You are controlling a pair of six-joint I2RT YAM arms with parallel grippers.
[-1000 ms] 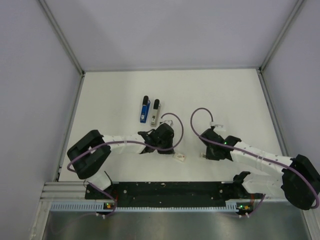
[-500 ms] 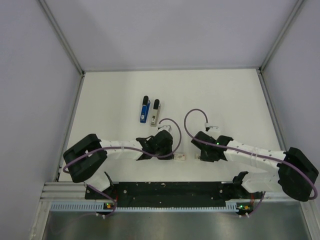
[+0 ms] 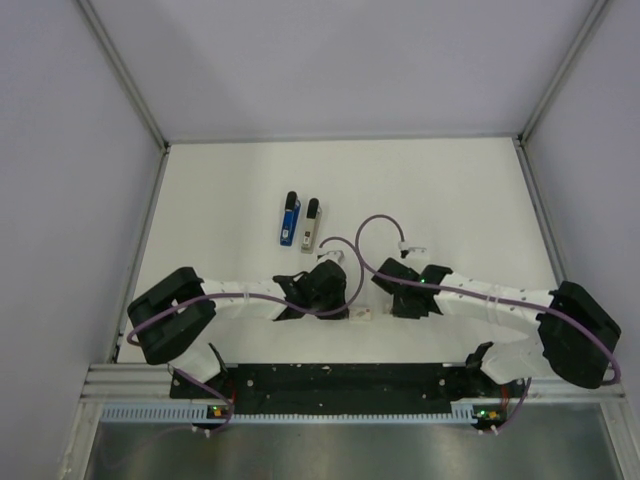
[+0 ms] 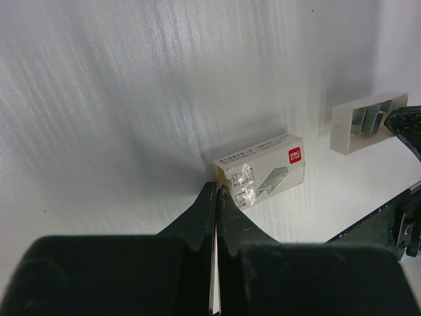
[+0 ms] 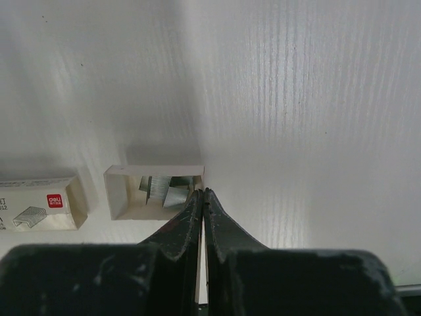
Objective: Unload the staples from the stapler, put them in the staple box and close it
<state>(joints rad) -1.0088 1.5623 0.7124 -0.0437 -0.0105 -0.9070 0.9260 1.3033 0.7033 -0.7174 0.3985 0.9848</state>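
Two staplers lie side by side at mid table, a blue one (image 3: 288, 220) and a grey one (image 3: 311, 224), both apart from the grippers. My left gripper (image 3: 333, 292) is shut, and its tips (image 4: 217, 191) sit at the near corner of a white staple box sleeve (image 4: 260, 176) with a red logo. My right gripper (image 3: 392, 293) is shut, and its tips (image 5: 200, 193) touch the right corner of an open box tray (image 5: 154, 191) that holds loose strips of staples. The tray also shows in the left wrist view (image 4: 368, 120) and in the top view (image 3: 360, 315).
The sleeve (image 5: 39, 204) lies just left of the tray. The black rail (image 3: 340, 380) with the arm bases runs along the near edge. Grey walls stand on the left, right and far sides. Purple cables loop above both wrists.
My right arm has moved left and brought the tray along. My left gripper shifted slightly toward the near edge early on, then held still. The staplers have not moved.
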